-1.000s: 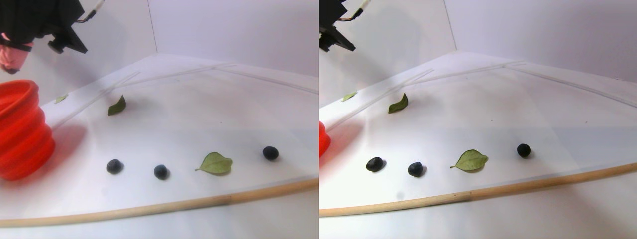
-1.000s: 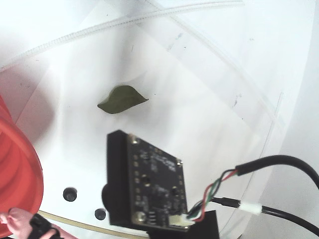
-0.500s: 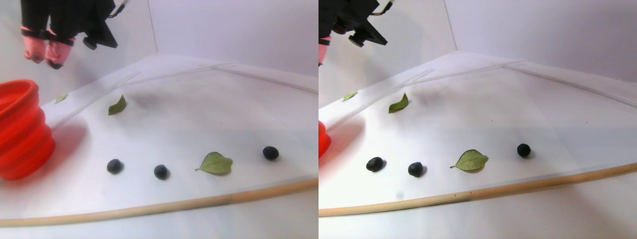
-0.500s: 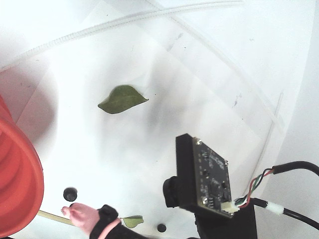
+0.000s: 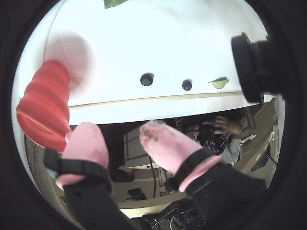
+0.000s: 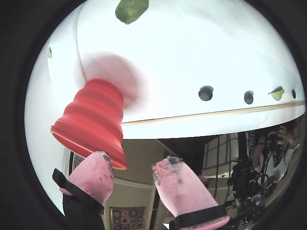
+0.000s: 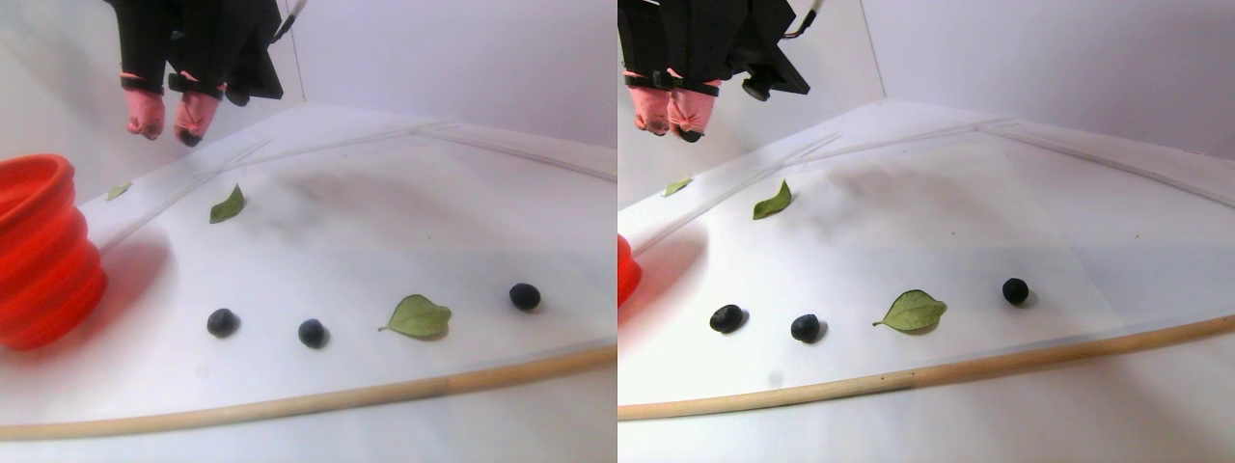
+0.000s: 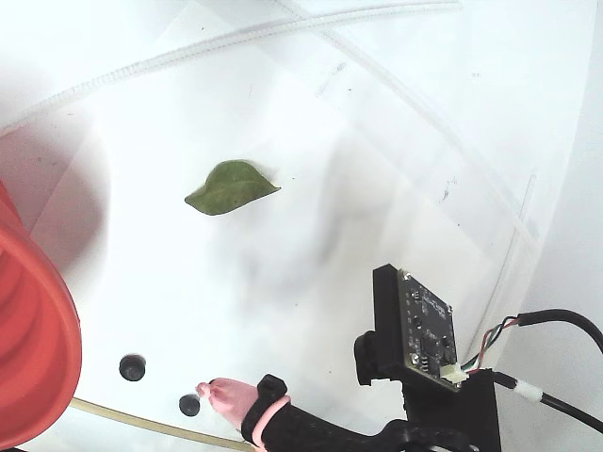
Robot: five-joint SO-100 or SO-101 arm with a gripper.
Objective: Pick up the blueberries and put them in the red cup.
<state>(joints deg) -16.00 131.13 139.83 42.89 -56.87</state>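
Three blueberries (image 7: 222, 322) (image 7: 312, 333) (image 7: 524, 296) lie in a row near the front of the white table; in a wrist view two of them show (image 5: 147, 78) (image 5: 187, 85). The red cup (image 7: 39, 256) stands at the left edge, ridged and wide-rimmed, also seen in both wrist views (image 5: 45, 112) (image 6: 93, 117). My gripper (image 7: 166, 130) hangs high over the back left, to the right of the cup. Its pink-covered fingers (image 6: 180, 187) are open with nothing between them. In the fixed view one fingertip (image 8: 209, 389) shows close to a berry (image 8: 189, 405).
A large green leaf (image 7: 418, 316) lies between the second and third berries. A smaller leaf (image 7: 228, 205) lies farther back, and a tiny one (image 7: 119, 190) behind the cup. A wooden strip (image 7: 289, 400) edges the table's front. A camera board (image 8: 424, 330) rides on the arm.
The gripper has swung right, from over the cup's rim to over the table's back left. Berries, leaves and cup have not moved.
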